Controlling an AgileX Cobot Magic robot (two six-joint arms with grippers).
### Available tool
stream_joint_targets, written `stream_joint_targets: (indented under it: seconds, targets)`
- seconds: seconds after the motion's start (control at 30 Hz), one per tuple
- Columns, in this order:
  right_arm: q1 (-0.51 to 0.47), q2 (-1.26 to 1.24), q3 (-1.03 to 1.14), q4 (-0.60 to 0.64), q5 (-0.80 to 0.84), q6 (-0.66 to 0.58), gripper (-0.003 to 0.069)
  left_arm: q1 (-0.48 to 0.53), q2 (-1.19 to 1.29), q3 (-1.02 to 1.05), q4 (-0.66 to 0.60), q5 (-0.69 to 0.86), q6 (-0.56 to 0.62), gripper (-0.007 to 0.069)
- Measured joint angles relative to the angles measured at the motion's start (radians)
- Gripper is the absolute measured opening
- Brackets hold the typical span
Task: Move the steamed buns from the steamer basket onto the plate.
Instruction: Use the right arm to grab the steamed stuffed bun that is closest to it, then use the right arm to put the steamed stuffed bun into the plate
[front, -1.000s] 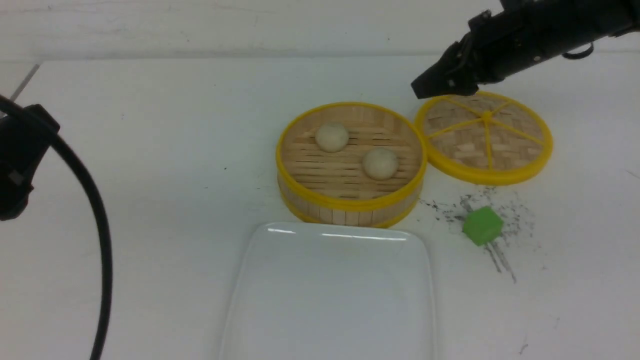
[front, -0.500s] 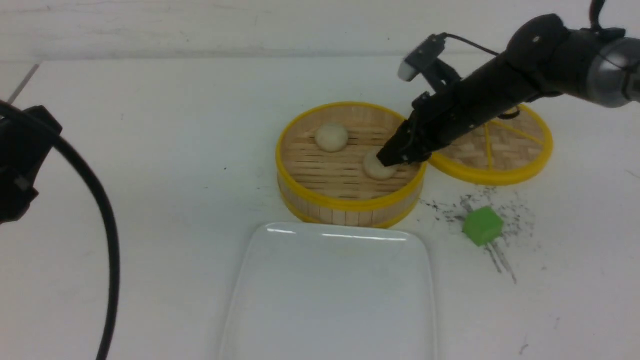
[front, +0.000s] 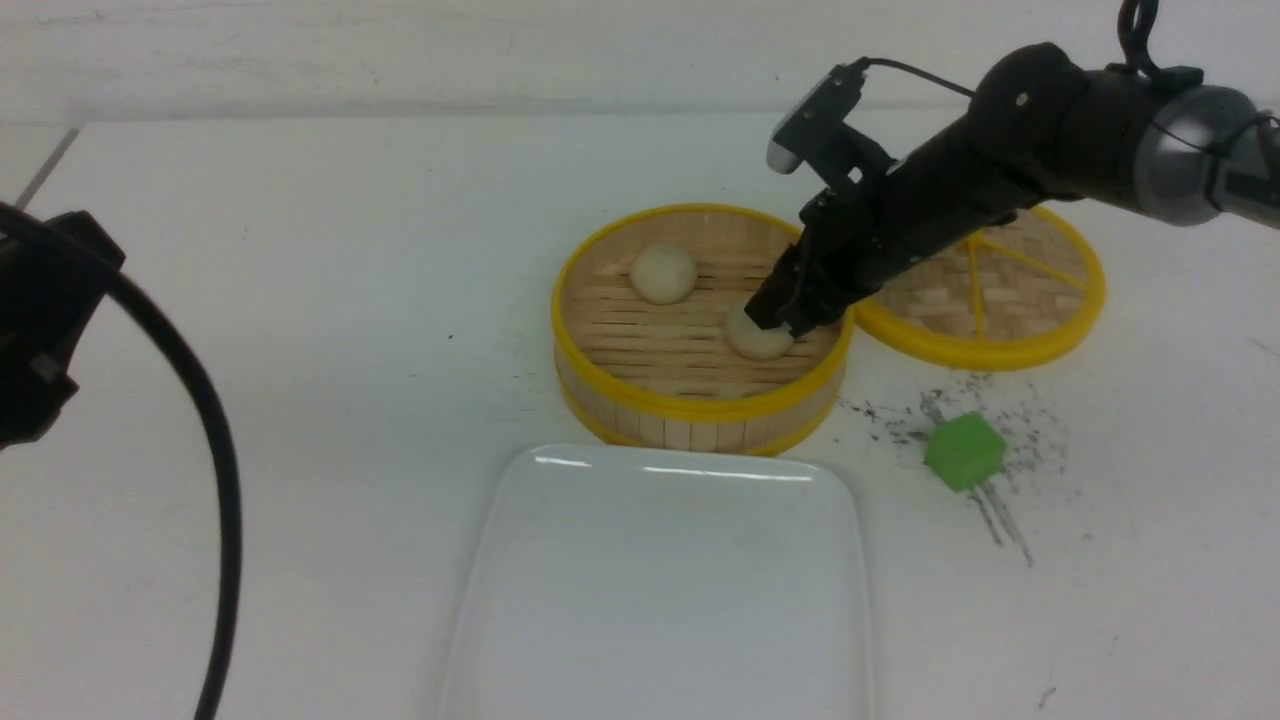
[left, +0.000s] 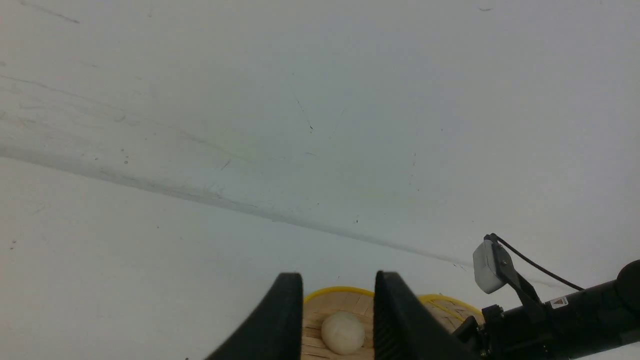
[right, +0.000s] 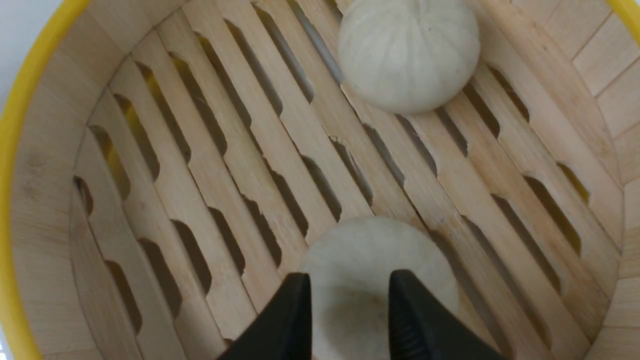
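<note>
Over the near bun (right: 380, 250) in the steamer basket (front: 700, 408), the right gripper (right: 350, 285) hangs part-open, seemingly holding nothing, its fingers spaced narrower than the dough, so pressing straight down could squash or roll it unless they spread first.

Clear corridor between left rim (front: 572, 260) and rear bun (front: 663, 274); right arm (front: 930, 195) blocks opposite side.

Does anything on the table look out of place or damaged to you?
Yes: dark smudges and streaks mark the white tabletop around the small green cube, right of the slatted bamboo basket. They look odd on an otherwise mostly pale surface.
</note>
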Motion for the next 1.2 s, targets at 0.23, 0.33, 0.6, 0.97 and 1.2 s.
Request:
stream_joint_targets:
  seconds: [0.23,0.33,0.6,0.97,1.2]
  targets:
    - [0.0,0.023,-0.001,-0.001,0.022,0.002,0.0241,0.0,0.0,0.0,0.0,0.0,0.0,0.0237]
    - [0.0,0.033,-0.001,-0.001,0.022,0.002,0.023,0.0,0.0,0.0,0.0,0.0,0.0,0.0237]
    - [0.0,0.033,-0.004,0.004,0.019,-0.051,0.001,0.0,0.0,0.0,0.0,-0.001,0.0,0.0232]
    - [0.0,-0.111,-0.026,0.011,0.023,-0.048,0.0009,0.0,0.0,0.0,0.0,-0.004,0.0,0.0233]
    - [0.0,-0.285,-0.032,-0.017,0.115,0.047,0.001,0.0,0.0,0.0,0.0,-0.02,0.0,0.0233]
